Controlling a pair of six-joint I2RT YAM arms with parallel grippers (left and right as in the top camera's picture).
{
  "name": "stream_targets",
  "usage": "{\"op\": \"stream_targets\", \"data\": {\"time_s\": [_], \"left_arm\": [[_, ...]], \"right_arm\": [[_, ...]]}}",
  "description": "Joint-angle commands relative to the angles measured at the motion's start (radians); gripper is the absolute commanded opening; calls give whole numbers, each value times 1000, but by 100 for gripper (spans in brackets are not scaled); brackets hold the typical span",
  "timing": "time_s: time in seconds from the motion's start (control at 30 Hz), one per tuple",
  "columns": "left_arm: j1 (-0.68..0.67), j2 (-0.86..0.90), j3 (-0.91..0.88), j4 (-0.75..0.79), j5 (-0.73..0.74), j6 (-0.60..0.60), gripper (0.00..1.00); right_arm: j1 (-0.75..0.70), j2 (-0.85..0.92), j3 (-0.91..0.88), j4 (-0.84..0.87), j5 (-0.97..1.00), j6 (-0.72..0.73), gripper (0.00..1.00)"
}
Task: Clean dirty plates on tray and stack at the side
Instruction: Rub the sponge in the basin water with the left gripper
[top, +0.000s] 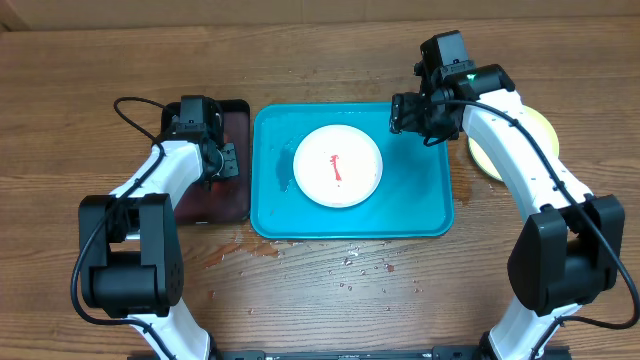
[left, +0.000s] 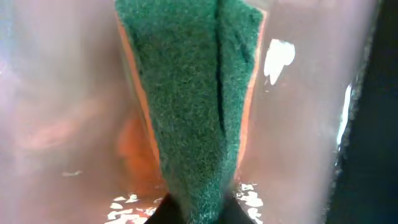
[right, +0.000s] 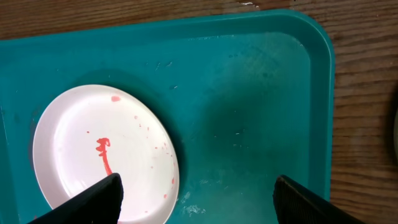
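Turquoise tray (top: 410, 205) holds one white plate (top: 338, 165) near its middle, streaked with red sauce. The right gripper (top: 410, 115) hovers over the tray's far right corner, fingers spread wide and empty. A pale yellow plate (top: 545, 128) sits on the table just beside the rim. The left gripper (top: 226, 160), over the dark tray (top: 225, 200), is clamped on a green sponge (left: 193, 112).
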Motion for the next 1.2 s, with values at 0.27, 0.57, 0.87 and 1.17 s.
{"op": "stream_targets", "data": {"time_s": [0.27, 0.57, 0.87, 1.17], "left_arm": [[0, -13, 13, -7, 8, 2, 4], [0, -63, 37, -39, 8, 2, 57], [0, -94, 37, -7, -26, -1, 64], [0, -66, 37, 97, -41, -2, 67]], "right_arm": [[0, -21, 19, 5, 7, -4, 79], [0, -21, 19, 5, 7, -4, 80], [0, -21, 19, 5, 8, -4, 80], [0, -21, 19, 5, 8, -4, 80]]}}
